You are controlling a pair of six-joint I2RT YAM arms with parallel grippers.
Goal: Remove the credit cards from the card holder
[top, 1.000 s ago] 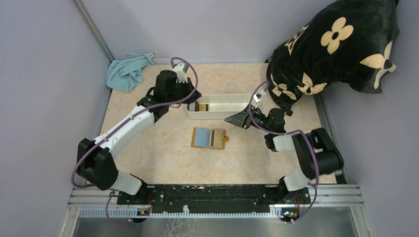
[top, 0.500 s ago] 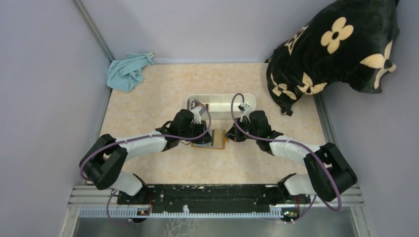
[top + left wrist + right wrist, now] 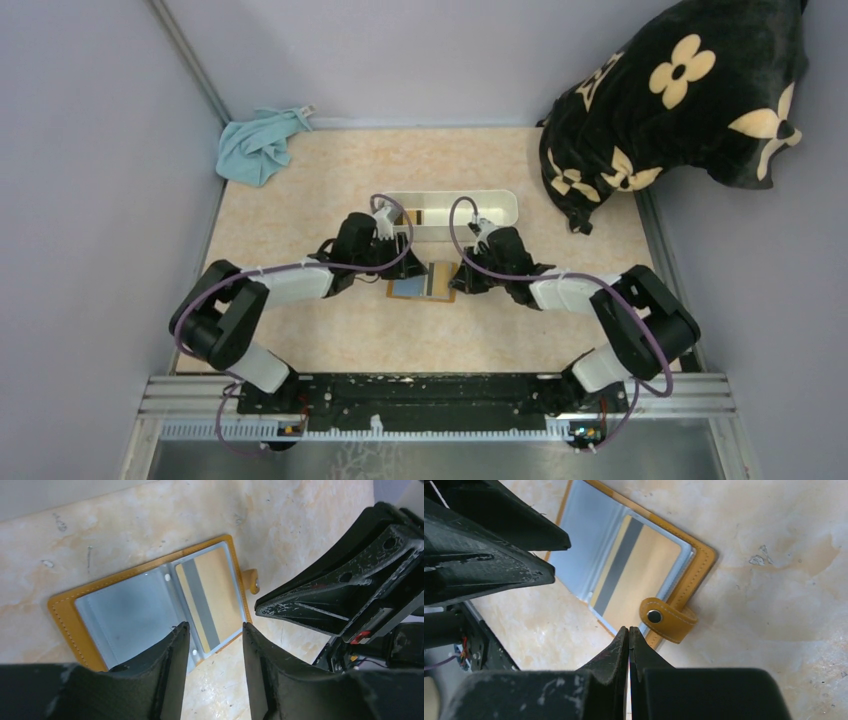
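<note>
Left wrist, left jaws parted over card holder (image 3: 62, 611), right jaws closed

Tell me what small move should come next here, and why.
Probably lower the left gripper and close it on the near edge of the tan card. Its jaws stand open over the open card holder, at that card, while the shut right gripper rests its tips by the snap strap, seemingly pinning the holder.

walls (image 3: 420, 60): pale lilac | tabletop (image 3: 300, 215): beige marbled | far-left corner: blue cloth (image 3: 258, 147) | far-right: black flowered cushion (image 3: 680, 100)
</note>
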